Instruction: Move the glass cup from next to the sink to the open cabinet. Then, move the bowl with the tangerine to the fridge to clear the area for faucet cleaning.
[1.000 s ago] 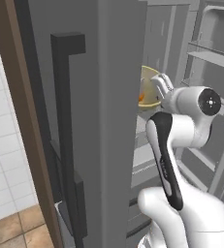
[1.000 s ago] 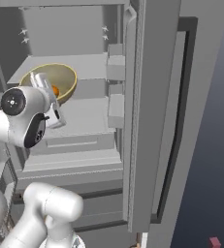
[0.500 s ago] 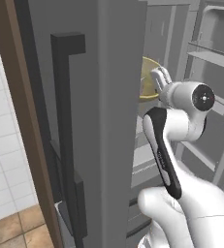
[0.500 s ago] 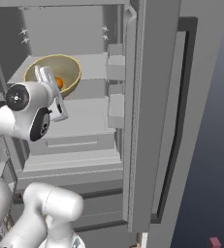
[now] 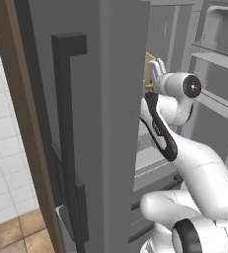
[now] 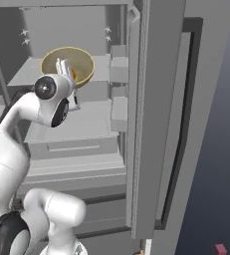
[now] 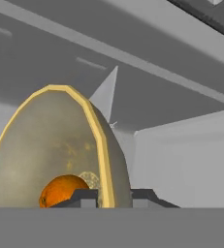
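While jaws pinch rim, bowl (image 6: 69,64) tilts inside fridge (image 6: 86,129), tangerine (image 7: 62,191) low

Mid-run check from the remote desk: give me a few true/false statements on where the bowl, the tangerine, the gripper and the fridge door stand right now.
1. The gripper is clamped on the rim of the bowl. True.
2. The bowl is empty. False: the tangerine lies inside it.
3. The fridge door is closed. False: it stands open, and the arm reaches past it into the fridge.
4. The bowl is held in front of an upper fridge shelf. True.
5. The bowl sits on the kitchen floor. False: it is up at shelf height in the gripper's grasp.
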